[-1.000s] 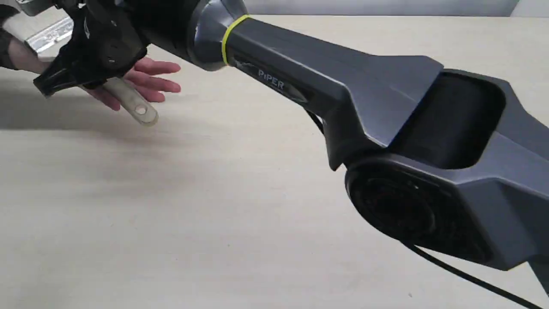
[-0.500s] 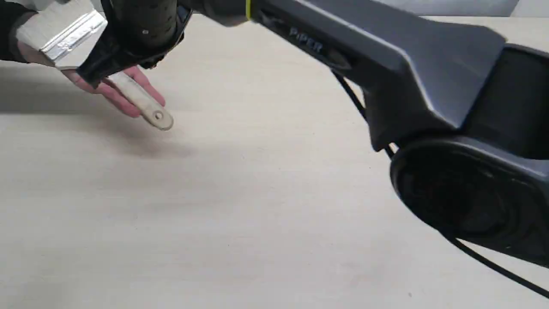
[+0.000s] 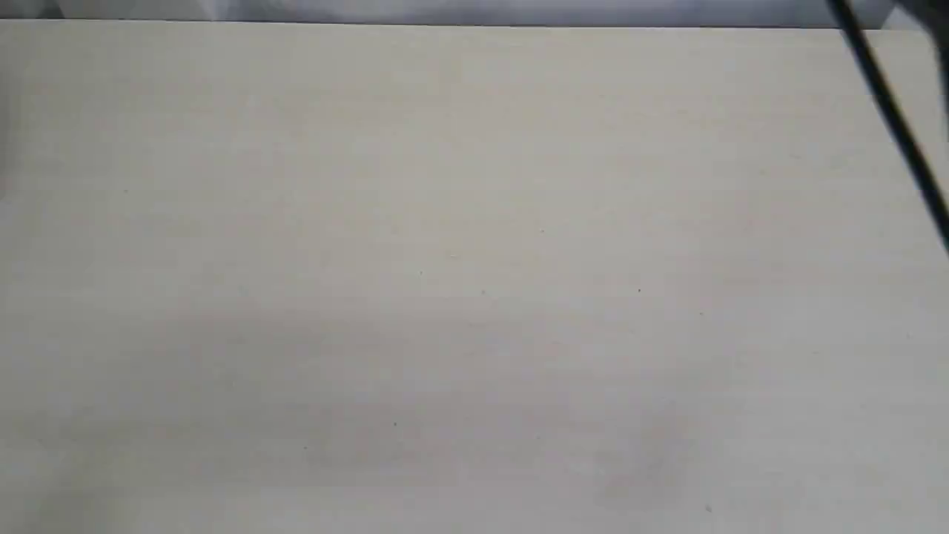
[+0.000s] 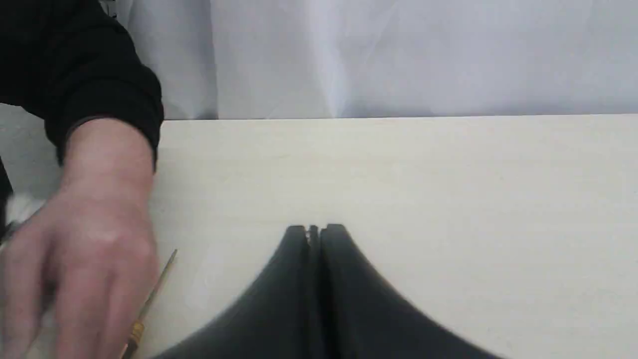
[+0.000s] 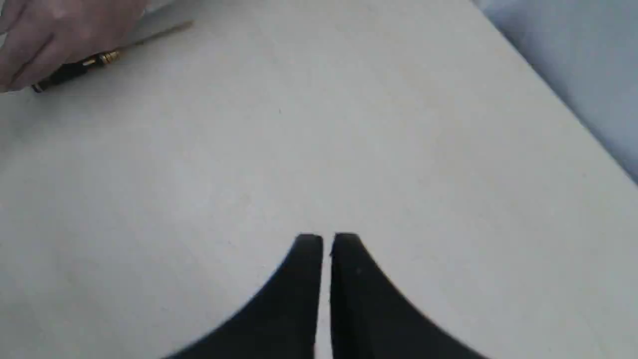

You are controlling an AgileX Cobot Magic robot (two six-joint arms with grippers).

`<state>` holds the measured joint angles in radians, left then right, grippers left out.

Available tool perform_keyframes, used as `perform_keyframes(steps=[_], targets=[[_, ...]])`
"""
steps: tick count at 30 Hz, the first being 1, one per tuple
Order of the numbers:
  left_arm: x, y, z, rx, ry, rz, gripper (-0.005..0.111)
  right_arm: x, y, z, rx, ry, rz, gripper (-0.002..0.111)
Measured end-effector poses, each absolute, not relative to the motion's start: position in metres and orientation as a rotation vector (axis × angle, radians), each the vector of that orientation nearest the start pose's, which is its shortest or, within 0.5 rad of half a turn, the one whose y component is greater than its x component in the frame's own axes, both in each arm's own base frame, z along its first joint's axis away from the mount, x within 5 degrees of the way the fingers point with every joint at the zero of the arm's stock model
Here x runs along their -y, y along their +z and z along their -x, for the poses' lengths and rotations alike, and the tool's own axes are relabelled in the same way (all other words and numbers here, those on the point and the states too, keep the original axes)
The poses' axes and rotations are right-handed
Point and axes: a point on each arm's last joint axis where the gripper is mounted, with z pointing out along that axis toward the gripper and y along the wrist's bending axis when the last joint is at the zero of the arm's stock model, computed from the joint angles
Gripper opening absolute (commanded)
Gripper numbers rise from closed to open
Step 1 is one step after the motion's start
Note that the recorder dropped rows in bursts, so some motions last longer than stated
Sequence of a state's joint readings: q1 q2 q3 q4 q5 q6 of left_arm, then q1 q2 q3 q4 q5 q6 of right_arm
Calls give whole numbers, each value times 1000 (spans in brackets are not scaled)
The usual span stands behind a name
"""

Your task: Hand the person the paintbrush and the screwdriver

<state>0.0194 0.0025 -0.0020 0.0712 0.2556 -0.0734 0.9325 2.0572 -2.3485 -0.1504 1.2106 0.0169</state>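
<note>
**Student:** What takes up most of the exterior view?

**Tutor:** The pale, faintly grained surface point(image 3: 474, 297). A dark blurred strip point(image 3: 890, 119) crosses its upper right corner. In the left wrist view a white backdrop point(image 4: 398, 55) hangs behind the far edge.

**Student:** Where is the person?

**Tutor:** The left wrist view shows the person point(image 4: 99, 159) reaching in over the surface. A dark sleeve point(image 4: 84, 65) ends at the wrist. The hand point(image 4: 79, 259) is lowered with its back to the camera, and the fingers are blurred.

**Student:** How do the two pincers stand?

**Tutor:** The left pincer point(image 4: 314, 229) has its fingers pressed together, with only a thin seam between the tips, and nothing is held. The right pincer point(image 5: 326, 239) has its fingers all but together, with a narrow slit between them, and it also holds nothing. Both hover above the surface, apart from the hand.

**Student:** And the task's tools?

**Tutor:** The screwdriver point(image 5: 79, 67) lies flat on the surface, well apart from the right pincer. The hand is over the end of its black handle. One gold band and the thin shaft stick out past the fingers. Whether the fingers touch it cannot be told. As for the paintbrush, only a blurred white patch shows beside the hand at the edge of the left wrist view, and it is too indistinct to identify.
</note>
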Motion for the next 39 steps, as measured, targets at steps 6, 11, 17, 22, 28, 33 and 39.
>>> perform_keyframes(steps=[6, 11, 17, 22, 28, 33, 39], targets=[[-3, 191, -55, -1739, 27, 34, 0, -337, 454, -244, -2013, 242, 1044, 5], [-3, 191, -55, -1739, 27, 34, 0, -323, 492, -204, -1906, 319, 1057, 5], [-3, 191, -55, -1739, 27, 34, 0, -310, 529, -147, -1763, 405, 1107, 5], [-3, 191, -55, -1739, 27, 34, 0, -289, 554, -129, -1687, 292, 933, 5], [-3, 191, -55, -1739, 27, 34, 0, -248, 576, -152, -1687, 200, 627, 5], [-3, 191, -55, -1739, 27, 34, 0, -212, 570, -183, -1752, 78, 496, 5], [-3, 191, -55, -1739, 27, 34, 0, -161, 520, -222, -1941, -191, 397, 5]])
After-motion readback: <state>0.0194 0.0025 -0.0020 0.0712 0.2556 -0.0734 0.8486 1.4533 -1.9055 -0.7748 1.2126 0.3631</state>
